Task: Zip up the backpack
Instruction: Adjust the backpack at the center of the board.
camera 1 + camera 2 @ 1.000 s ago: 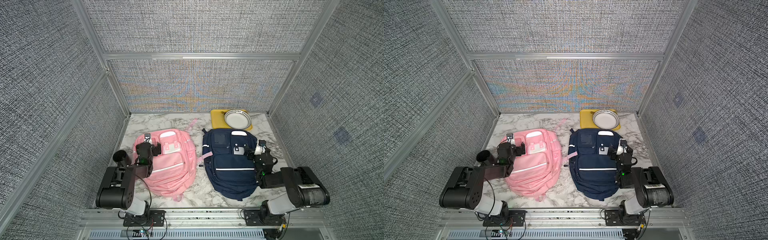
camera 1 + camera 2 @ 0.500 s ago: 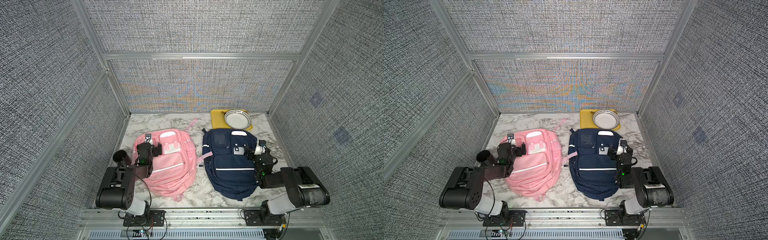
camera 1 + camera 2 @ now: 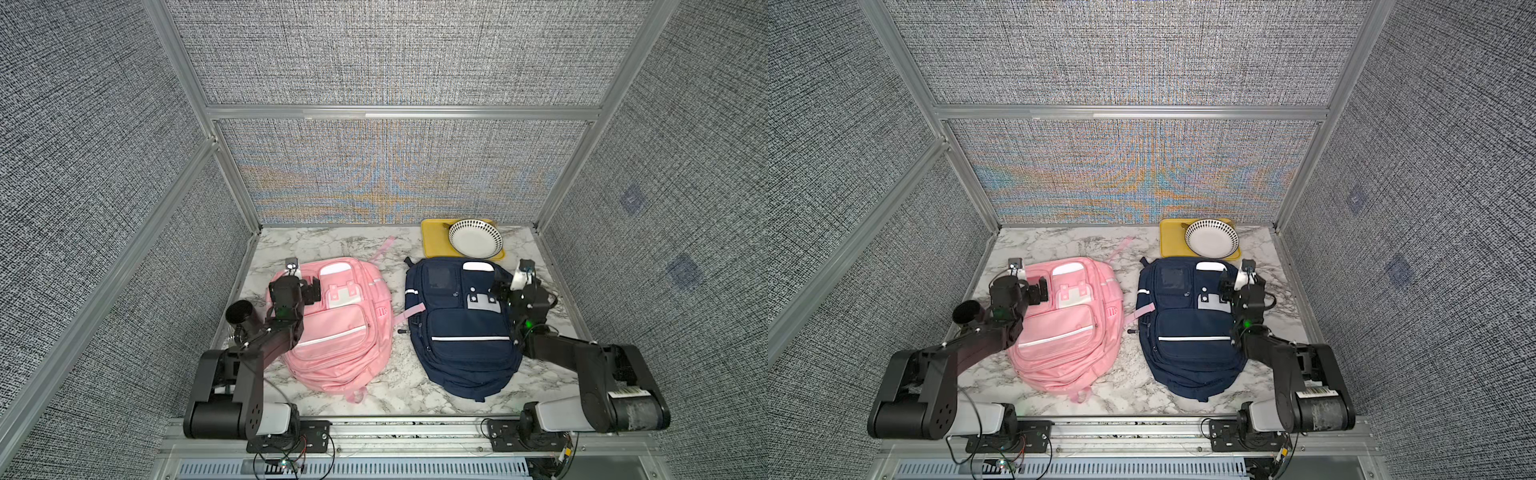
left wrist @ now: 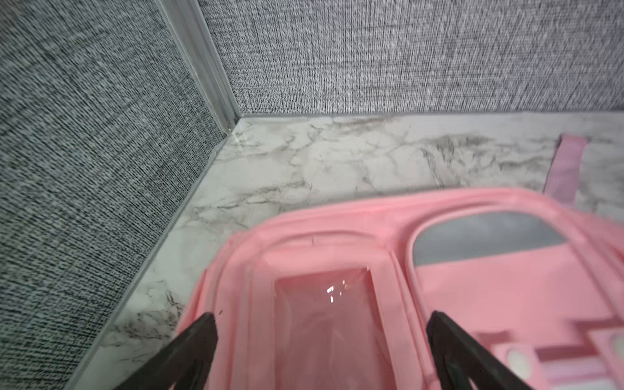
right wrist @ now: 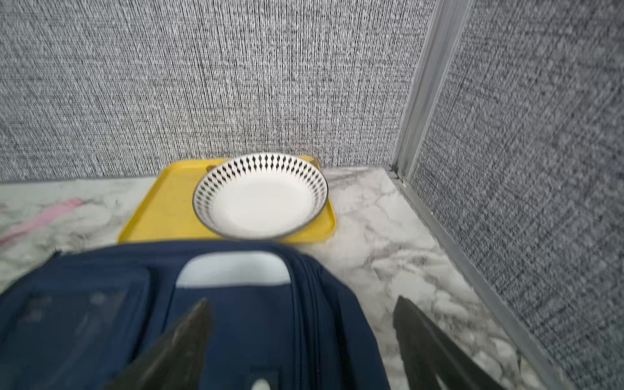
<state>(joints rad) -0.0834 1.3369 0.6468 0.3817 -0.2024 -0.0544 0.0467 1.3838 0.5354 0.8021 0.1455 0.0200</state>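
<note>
The left gripper (image 4: pixel 322 315) has its fingers spread wide and holds nothing; between them lies the clear pocket (image 4: pixel 320 331) of the pink backpack (image 3: pixel 336 328). The right gripper (image 5: pixel 302 300) is likewise wide apart and holds nothing, with the navy backpack's (image 5: pixel 236 320) side edge running between its fingers. Just beyond those fingertips, a yellow tray (image 5: pixel 162 209) holds a white bowl (image 5: pixel 263 202) with a black-patterned rim

Lying flat, front pockets up, tops pointing the tray's way: navy fabric backpack (image 3: pixel 461 345), top edge just beside yellow plastic tray (image 3: pixel 434 242); pink fabric backpack (image 3: pixel 340 332), near that tray, off to its left.
</note>
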